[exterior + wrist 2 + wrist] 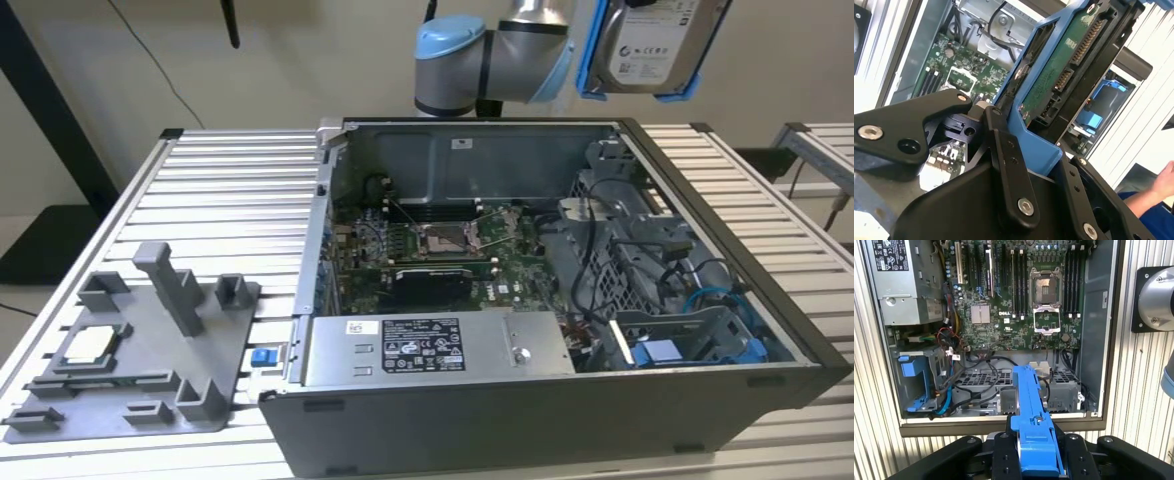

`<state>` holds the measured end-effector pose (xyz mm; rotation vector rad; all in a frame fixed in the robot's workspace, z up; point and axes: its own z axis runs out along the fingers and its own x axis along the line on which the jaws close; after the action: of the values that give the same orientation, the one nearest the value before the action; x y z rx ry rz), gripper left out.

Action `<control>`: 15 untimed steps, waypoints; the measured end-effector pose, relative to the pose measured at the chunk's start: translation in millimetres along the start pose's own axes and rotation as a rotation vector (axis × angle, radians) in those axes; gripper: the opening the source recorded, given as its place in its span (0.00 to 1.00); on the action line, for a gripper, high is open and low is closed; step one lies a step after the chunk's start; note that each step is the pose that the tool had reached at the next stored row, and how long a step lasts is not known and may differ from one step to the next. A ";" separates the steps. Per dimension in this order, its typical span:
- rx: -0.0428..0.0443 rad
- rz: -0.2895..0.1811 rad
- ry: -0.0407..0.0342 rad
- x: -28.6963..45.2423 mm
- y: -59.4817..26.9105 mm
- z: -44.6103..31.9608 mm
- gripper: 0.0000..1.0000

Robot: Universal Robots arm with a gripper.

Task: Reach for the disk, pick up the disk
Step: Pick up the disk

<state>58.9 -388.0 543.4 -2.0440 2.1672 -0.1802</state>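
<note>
**Operator:** The disk [650, 45] is up off the machine, high at the exterior view's right, above the far right corner of the open computer case [561, 300]. I see its white label facing the camera and blue rails down both long edges. The tool [1036, 460] is clenched on it: in the first wrist view one blue rail [1033, 420] runs straight out from between the black fingers [1004, 455], and the case lies well below.

**Second:** Going left to right across the exterior view, what else is there?

**Operator:** A grey fixture plate [127, 365] with upright posts and a small white-topped chip [91, 343] sits on the slatted worktop [227, 200] at the left. Then comes the case, with the motherboard [441, 245] in the middle and the drive cage [681, 335] at the right, holding a blue bracket. The disk hangs above all that.

**Second:** How do you judge it will handle?

**Operator:** I'd call it dense and rigid, a metal body that won't flex, but sensitive to knocks. The plastic rails look smooth, so slip is my worry. The green circuit board and connector pins [1061, 75] on its underside are bare in the second wrist view; I'd keep pressure off those. The flat sides along the rails are the place to hold, and that is where the fingers [1004, 155] bear now, near one end. A person's hand [1164, 182] shows at that view's edge, apart from the tool.
</note>
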 end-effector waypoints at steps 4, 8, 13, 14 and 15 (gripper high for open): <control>0.0000 0.000 0.0000 0.0 -0.1 0.0 0.00; 0.0000 0.000 0.0000 0.1 -0.1 0.1 0.00; 0.0000 0.000 0.0000 7.5 -0.5 -0.1 0.00; 0.0000 0.000 0.0001 9.9 -0.7 -0.1 0.00; 0.0000 0.000 0.0000 12.7 -0.8 -0.1 0.00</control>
<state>59.0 -400.7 543.2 -2.0441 2.1671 -0.1802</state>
